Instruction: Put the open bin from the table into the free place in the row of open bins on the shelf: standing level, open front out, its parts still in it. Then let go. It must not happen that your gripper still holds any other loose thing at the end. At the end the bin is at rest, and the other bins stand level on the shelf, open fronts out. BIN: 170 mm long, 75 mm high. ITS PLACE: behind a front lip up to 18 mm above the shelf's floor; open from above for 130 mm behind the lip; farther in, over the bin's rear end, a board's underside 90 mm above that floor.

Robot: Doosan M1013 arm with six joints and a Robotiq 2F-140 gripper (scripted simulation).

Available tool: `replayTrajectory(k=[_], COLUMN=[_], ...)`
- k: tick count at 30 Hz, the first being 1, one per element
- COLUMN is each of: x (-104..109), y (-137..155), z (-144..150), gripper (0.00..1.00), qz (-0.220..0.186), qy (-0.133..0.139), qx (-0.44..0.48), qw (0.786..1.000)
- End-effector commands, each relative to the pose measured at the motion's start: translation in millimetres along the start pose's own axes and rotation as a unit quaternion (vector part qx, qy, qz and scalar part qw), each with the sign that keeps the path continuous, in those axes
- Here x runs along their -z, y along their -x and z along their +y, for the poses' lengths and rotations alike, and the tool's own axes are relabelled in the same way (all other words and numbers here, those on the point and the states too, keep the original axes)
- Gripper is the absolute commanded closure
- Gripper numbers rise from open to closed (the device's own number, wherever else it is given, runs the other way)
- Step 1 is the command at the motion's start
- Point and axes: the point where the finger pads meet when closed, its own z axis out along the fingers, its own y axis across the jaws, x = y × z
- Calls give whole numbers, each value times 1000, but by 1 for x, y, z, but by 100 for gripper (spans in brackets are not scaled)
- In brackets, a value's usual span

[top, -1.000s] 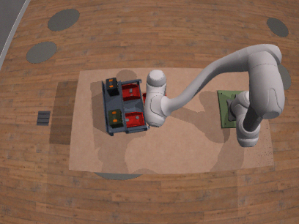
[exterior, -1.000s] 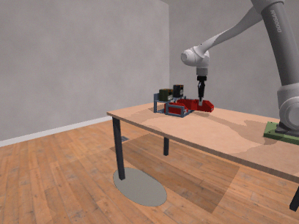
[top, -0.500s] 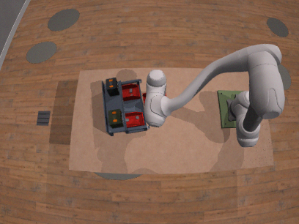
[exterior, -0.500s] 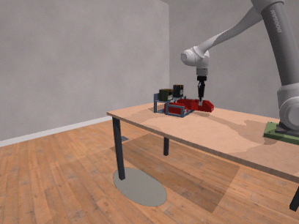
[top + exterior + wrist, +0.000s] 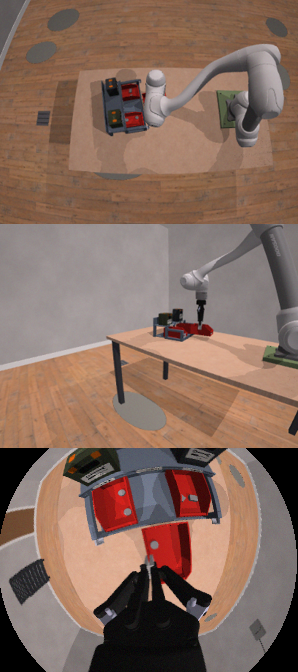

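I had the gripper [image 5: 200,322] [image 5: 150,559] closed, fingertips pinching the bin [image 5: 144,99] [image 5: 204,331] [image 5: 170,543] by one side wall, so I read it as gripped. Bin was just outside the front of the shelf [image 5: 113,102] [image 5: 155,328] [image 5: 215,508], roughly at its 3 o'clock in the top view, not yet in the row. One round grey part [image 5: 154,545] showed inside. Couldn't tell if the bottom was off the table. In the wrist view the free place [image 5: 133,106] [image 5: 154,498] was at 12 o'clock from the fingers, between the 11 o'clock bin [image 5: 134,120] [image 5: 175,332] [image 5: 114,505] and the 1 o'clock bin [image 5: 130,92] [image 5: 190,493]. I judged the step as carry and line-up ahead of insertion. Next move called for confirming height over the lip, squaring the bin with the gap, shifting it a bit toward 11, then feeding it toward 12, rear end low enough for the board. Main risks: snagging the lip, nudging a neighbour, or the bin rolling about a one-wall pinch and spilling. Release only once level.
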Motion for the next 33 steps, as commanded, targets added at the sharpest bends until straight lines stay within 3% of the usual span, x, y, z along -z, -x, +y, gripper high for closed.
replayTrajectory(k=[1, 12, 33], x=[3, 4, 11], y=[-2, -4, -10], z=[-1, -1, -2], gripper=[100, 100, 100], qz=[-3, -21, -95], qy=[0, 0, 0], qx=[0, 0, 0], qw=[1000, 1000, 995])
